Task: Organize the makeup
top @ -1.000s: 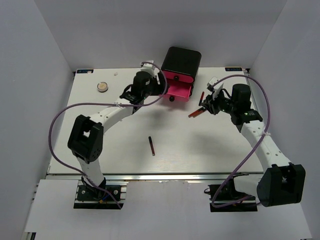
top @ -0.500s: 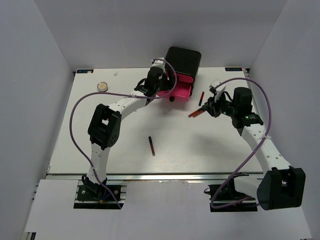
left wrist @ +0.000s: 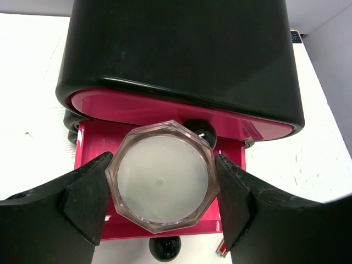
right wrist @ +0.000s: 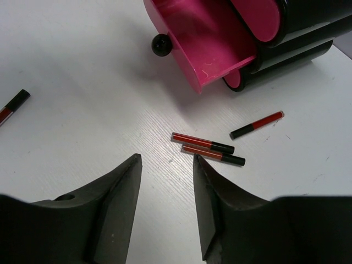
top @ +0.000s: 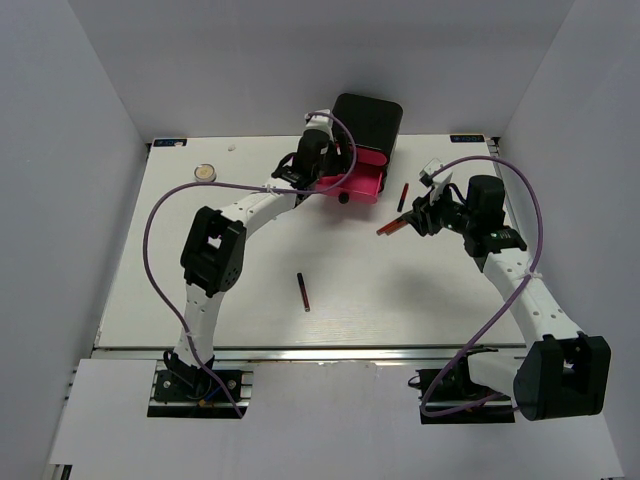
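We had the white table (top: pixel 225 314) under us, and at its far edge stood the black box (top: pixel 366 120) with one pink drawer (top: pixel 352 184) pulled out. As we judged it, the step in hand was setting a compact into that drawer.

Our left gripper (left wrist: pixel 163 190) hung over the open drawer. Both its fingers pressed against the sides of the octagonal compact (left wrist: pixel 162 175), which it held flat with its face up. To do this well, we needed to lower the compact until it sat inside the drawer walls, clear of the closed drawer front above. Only then should the fingers part, since a release from height risked a bounce off the rim.

Our right gripper (right wrist: pixel 165 187) hovered with its jaws spread and nothing between them. The pair of red sticks (right wrist: pixel 202 141) lay side by side on the table just beyond its fingertips. A third stick (right wrist: pixel 257 125) lay past them, near the box.

The round compact (top: pixel 206 173) sat well apart at the far left, and a lone stick (top: pixel 303 292) lay mid-table.
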